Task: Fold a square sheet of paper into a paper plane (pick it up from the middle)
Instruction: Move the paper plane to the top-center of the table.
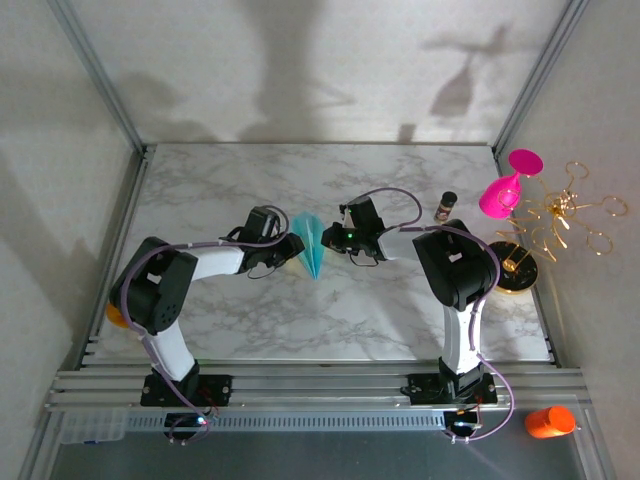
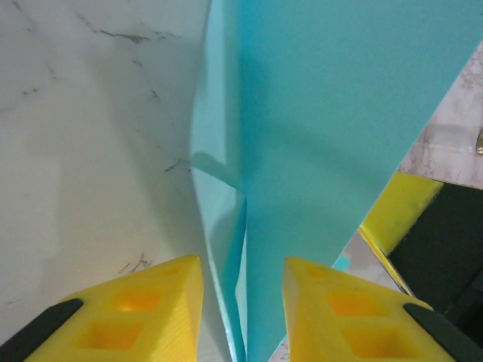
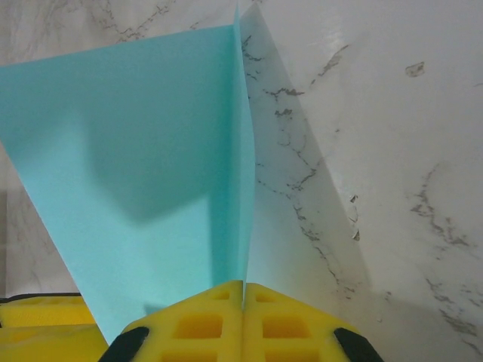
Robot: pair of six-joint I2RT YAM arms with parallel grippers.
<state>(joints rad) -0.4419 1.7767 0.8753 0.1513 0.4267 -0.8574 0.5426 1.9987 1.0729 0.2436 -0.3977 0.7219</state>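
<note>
Left arm (image 1: 215, 262) and right arm (image 1: 455, 265) bend inward; left pincer (image 2: 241, 283) parted (a clear gap), right pincer (image 3: 243, 294) pressed closed.

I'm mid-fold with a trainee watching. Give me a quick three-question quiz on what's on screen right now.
1. True or false: the right tool is shut on the paper plane.
2. The fingers of the left tool are: A) pressed together; B) apart, with paper between them; C) holding a cup.
3. Fill in: the pink goblet is near the ___ edge of the table.
Key: 1 true; 2 B; 3 right.
</note>
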